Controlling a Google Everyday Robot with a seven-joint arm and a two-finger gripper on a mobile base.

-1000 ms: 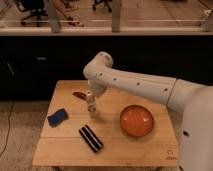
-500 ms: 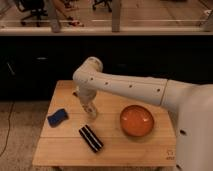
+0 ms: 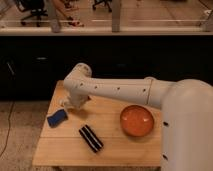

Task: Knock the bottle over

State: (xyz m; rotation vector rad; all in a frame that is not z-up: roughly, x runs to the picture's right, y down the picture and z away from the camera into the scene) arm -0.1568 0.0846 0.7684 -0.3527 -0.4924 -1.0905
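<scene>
The bottle does not show in the camera view; it may be hidden behind my arm. My white arm (image 3: 115,90) reaches from the right across the back of the wooden table (image 3: 120,152). My gripper (image 3: 70,103) hangs low at the table's back left, just above and right of a blue object (image 3: 56,118). The orange bowl (image 3: 136,120) sits on the right side of the table.
A black object with pale stripes (image 3: 90,138) lies near the table's front middle. My white body (image 3: 190,130) fills the right side of the view. A dark counter wall (image 3: 30,65) runs behind the table.
My arm has swept left across the back of the table. The gripper moved from the table's middle back to its back left. The red object seen earlier still shows in part.
</scene>
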